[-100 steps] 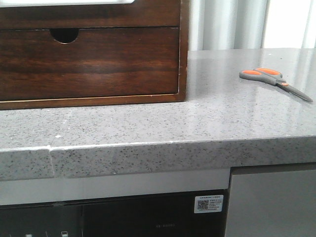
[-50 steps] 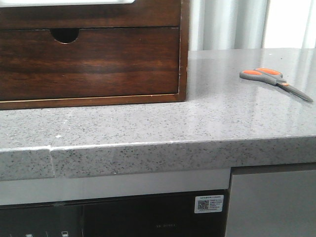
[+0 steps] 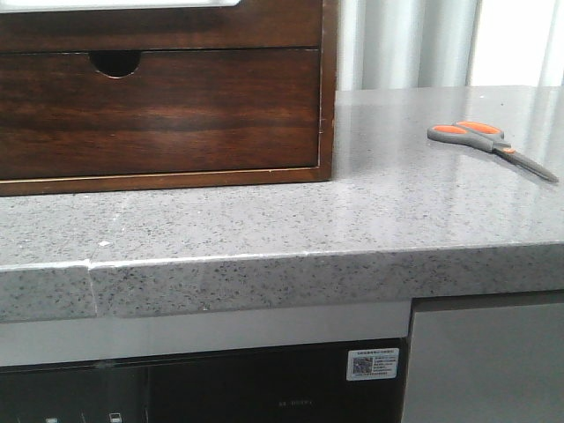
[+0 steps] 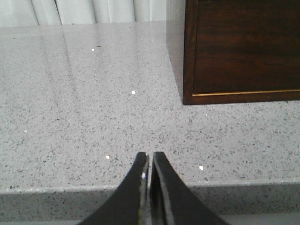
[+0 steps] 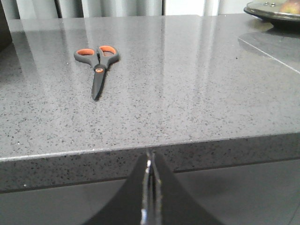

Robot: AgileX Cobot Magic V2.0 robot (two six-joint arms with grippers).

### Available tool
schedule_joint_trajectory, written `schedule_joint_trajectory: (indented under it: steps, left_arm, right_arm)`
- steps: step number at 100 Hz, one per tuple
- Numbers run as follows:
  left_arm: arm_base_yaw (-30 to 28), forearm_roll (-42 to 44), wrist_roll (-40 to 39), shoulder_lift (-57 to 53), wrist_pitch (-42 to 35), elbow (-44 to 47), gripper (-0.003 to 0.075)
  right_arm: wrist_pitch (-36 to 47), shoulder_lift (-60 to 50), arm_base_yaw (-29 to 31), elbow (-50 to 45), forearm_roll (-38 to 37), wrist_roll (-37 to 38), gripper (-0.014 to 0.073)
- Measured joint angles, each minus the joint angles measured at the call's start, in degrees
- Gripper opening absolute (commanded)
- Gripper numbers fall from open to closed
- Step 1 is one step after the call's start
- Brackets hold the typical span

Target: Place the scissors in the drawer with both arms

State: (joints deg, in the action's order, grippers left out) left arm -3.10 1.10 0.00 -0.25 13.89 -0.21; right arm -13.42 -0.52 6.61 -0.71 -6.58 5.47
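Observation:
The scissors [image 3: 480, 139] lie flat at the right of the grey stone counter, orange-lined loops to the left, blades pointing right. The right wrist view has the scissors [image 5: 97, 63] far ahead of my right gripper [image 5: 151, 157], which is shut and empty, level with the counter's front edge. The drawer [image 3: 159, 26] is the plain upper front of the dark wooden cabinet at the back left, whitish along its top and pushed in. My left gripper [image 4: 150, 157] is shut and empty over the counter's front edge, left of the cabinet's corner [image 4: 243, 51]. Neither gripper shows in the front view.
Below the drawer sits a second drawer front with a half-round notch [image 3: 115, 62]. A plate [image 5: 276, 9] stands at the counter's far right. Pale curtains hang behind. A dark appliance front with a sticker [image 3: 372, 363] is under the counter [image 3: 264, 229].

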Motion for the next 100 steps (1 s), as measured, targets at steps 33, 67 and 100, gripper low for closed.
schedule_joint_trajectory:
  steps: [33, 67, 100]
  left_arm:
    - [0.0, 0.0, 0.0, 0.0, -1.6, 0.0, -0.0019]
    - [0.0, 0.0, 0.0, 0.0, -1.7, 0.0, -0.002]
    - [0.0, 0.0, 0.0, 0.0, -1.8, 0.0, -0.002]
  right_arm:
    - [3.4, 0.0, 0.0, 0.0, 0.0, 0.0, -0.0066]
    - [7.9, 0.0, 0.0, 0.0, 0.0, 0.0, -0.0066]
    - [7.9, 0.0, 0.0, 0.0, 0.0, 0.0, -0.0066]
